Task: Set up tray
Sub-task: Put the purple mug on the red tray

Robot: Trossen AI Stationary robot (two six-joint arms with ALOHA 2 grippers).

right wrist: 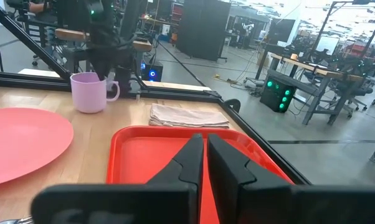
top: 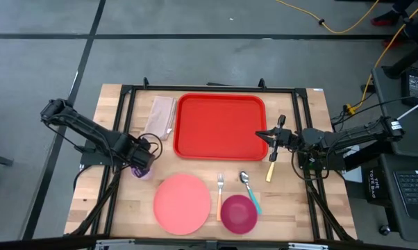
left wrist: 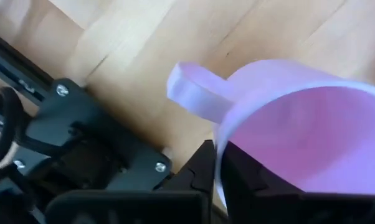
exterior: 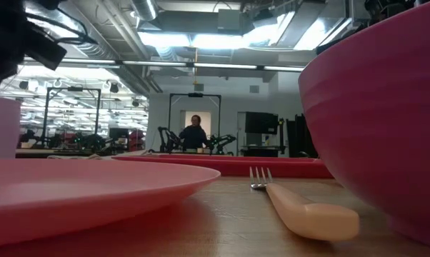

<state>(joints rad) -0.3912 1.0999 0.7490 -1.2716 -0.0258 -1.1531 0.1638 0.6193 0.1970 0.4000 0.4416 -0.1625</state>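
The red tray [top: 219, 125] lies flat at the table's far middle and also shows in the right wrist view [right wrist: 156, 155]. My left gripper [top: 141, 160] is shut on a lilac mug [top: 144, 171] at the table's left, beside the pink plate [top: 182, 203]. The mug also shows in the right wrist view [right wrist: 88, 92]. My right gripper [top: 268, 135] is shut and empty well above the tray's right rim, pointing toward the table's left. My left gripper holds the mug's rim [left wrist: 220, 163] close to its handle [left wrist: 194, 94], with one finger inside the mug [left wrist: 256, 180] and one outside [left wrist: 200, 171]. The fingers come from above. The mug stands upright on the table. My right gripper is well above the tray's right rim [top: 263, 132]; it does not touch it.
A folded napkin [top: 160, 114] lies left of the tray. A cream-handled knife [top: 271, 170] lies right of the tray's near corner. A fork [top: 220, 189], a spoon [top: 248, 186] and a magenta bowl [top: 238, 213] lie near the front edge. A person [exterior: 193, 135] stands far behind the table.
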